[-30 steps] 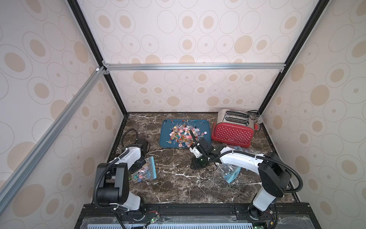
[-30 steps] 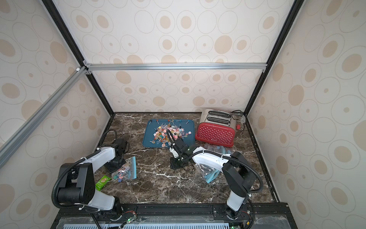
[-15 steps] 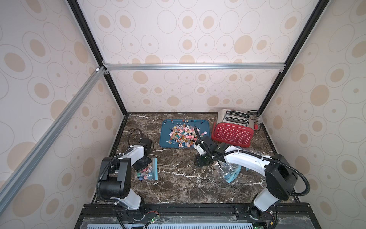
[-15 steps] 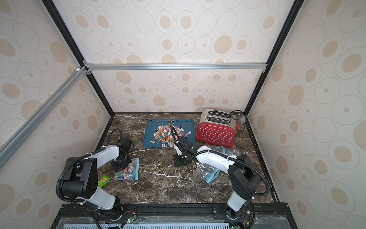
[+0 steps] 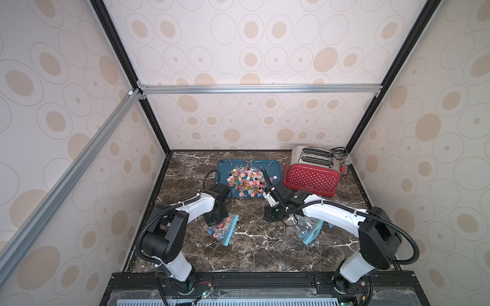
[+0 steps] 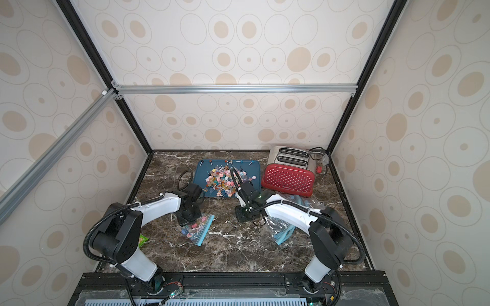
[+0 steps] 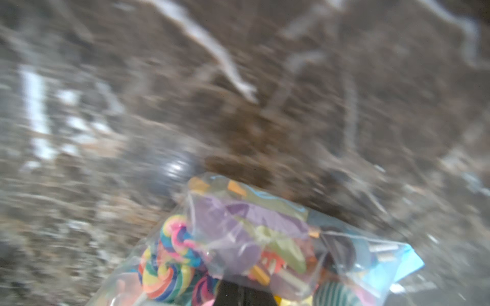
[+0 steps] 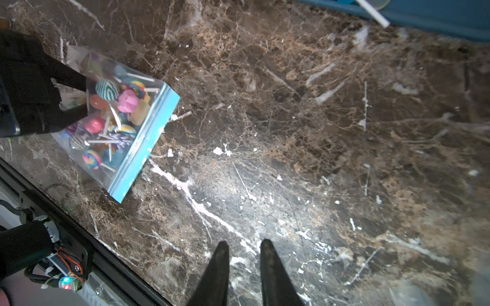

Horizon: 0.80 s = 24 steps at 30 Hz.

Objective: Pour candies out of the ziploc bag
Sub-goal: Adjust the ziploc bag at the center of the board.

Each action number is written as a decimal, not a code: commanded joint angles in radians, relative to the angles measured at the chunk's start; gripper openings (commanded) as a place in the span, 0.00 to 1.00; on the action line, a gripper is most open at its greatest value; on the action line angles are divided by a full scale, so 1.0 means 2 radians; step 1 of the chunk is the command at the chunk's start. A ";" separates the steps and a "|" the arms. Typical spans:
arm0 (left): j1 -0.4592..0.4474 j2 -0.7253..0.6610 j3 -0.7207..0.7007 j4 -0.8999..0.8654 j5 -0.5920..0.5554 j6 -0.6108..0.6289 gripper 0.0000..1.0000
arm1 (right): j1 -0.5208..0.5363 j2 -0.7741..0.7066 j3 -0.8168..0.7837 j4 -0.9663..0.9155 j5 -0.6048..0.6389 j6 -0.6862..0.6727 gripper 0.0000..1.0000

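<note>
Ziploc bag (image 5: 222,230) sits low on the marble (image 8: 318,159) at my left, with its candies (image 8: 116,103) bunched inside. My left gripper (image 8: 83,95) is clamped on the bag's closed bottom end. The bag's long axis therefore runs away from those jaws toward the front and right, ending in the blue zip strip (image 8: 144,143). I cannot tell whether that strip is open, and the left wrist view is too smeared to help.

Behind the bag, toward the back wall, sits the blue tray (image 5: 224,169) with a heap (image 5: 246,181) of loose lollipops on it. My judgement is that the mouth points away from the tray, so the bag must be lifted and swung round until the strip hangs over it.

Further right, my right gripper (image 8: 244,246) hovers above bare marble with its 2 jaws a narrow gap apart, grasping nothing, well apart from the strip. The left arm is clearly the nearer of the 2. Rightmost lie an empty bag (image 5: 309,233) and the red toaster (image 5: 311,177).
</note>
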 commanded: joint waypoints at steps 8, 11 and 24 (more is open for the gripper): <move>-0.005 -0.051 0.105 -0.202 -0.203 0.027 0.00 | -0.005 -0.029 -0.014 -0.014 0.011 -0.004 0.26; -0.007 -0.074 0.108 -0.196 -0.181 0.052 0.00 | -0.005 -0.028 -0.016 -0.009 0.000 -0.002 0.26; -0.125 -0.142 0.017 -0.062 0.065 0.161 0.00 | -0.065 -0.079 -0.057 -0.023 -0.004 0.008 0.27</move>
